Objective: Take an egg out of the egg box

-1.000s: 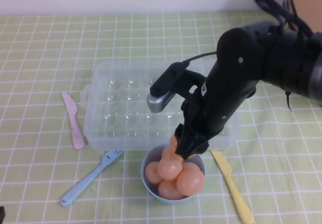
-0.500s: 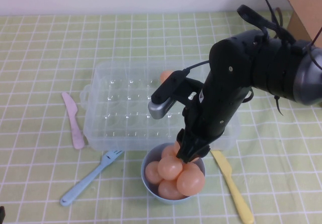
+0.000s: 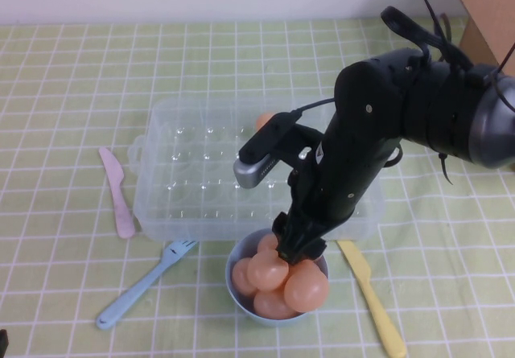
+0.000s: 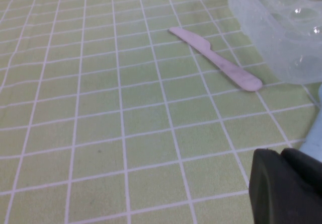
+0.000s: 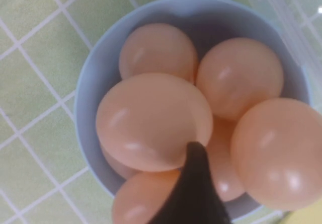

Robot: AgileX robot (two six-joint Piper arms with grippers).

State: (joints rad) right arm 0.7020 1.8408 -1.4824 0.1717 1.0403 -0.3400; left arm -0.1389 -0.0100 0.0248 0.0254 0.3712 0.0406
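The clear plastic egg box lies mid-table; one peach-orange egg shows in a far cell, the near cells look empty. My right gripper hangs low over the light-blue bowl, touching the pile of several eggs in it. In the right wrist view the bowl and its eggs fill the frame, with the gripper's black tip against them. My left gripper is shut and empty, low over the cloth left of the egg box.
A pink knife lies left of the box, also in the left wrist view. A blue fork lies front left, a yellow knife front right. A cardboard box stands at the far right corner.
My right gripper has sunk slightly down into the bowl's egg pile. The top eggs have shifted a little. The left arm has not moved.
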